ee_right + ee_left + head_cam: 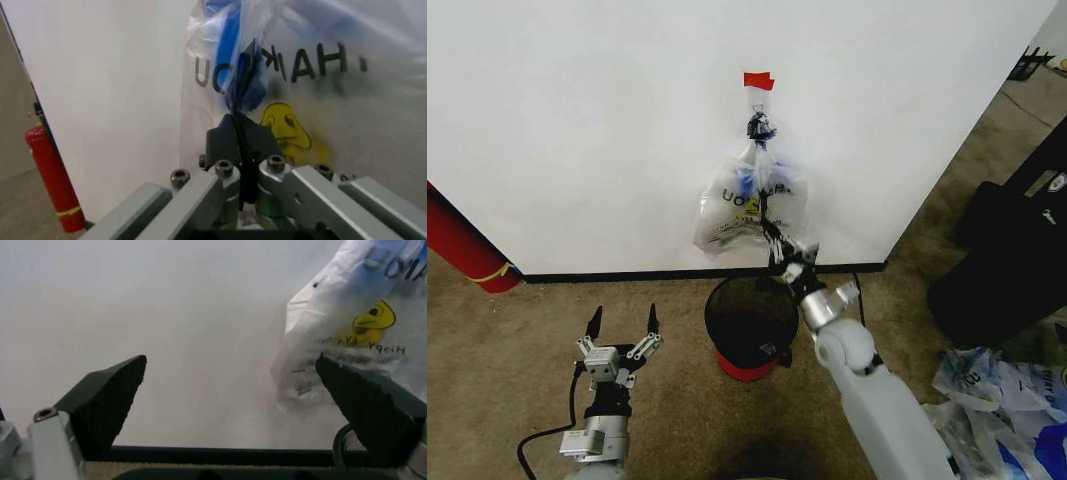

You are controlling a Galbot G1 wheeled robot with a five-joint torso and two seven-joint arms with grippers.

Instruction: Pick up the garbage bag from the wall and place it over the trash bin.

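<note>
The fingers (240,145) of the right gripper (777,247) are pressed together on a fold of thin plastic, pinching the garbage bag's dark tie strip where it hangs down in front of the bag; in the right wrist view a dark strip of the bag runs straight down between the closed pads, with blue patches above and the printed lettering and a yellow smiley just behind, so the grip looks firm, though whether it holds one layer or several cannot be told; the bag's dark handles are still bunched up at the hook under the red tape strip (758,81), so by the look of it the bag has been seized but not yet lifted off; the trash bin (750,322) stands on the carpet floor directly below, its mouth open and bare, touching nothing of the bag; the left gripper (623,325) hovers low to the left of the bin, its fingers (107,400) spread wide and holding nothing, pointed at the wall and baseboard; a large red cylinder (462,250) leans at the far left and a heap of plastic bags (1002,400) lies to the right, both well apart from the work; what remains, I judge, is unhooking, opening the bag, and drawing it over the bin's rim.
</note>
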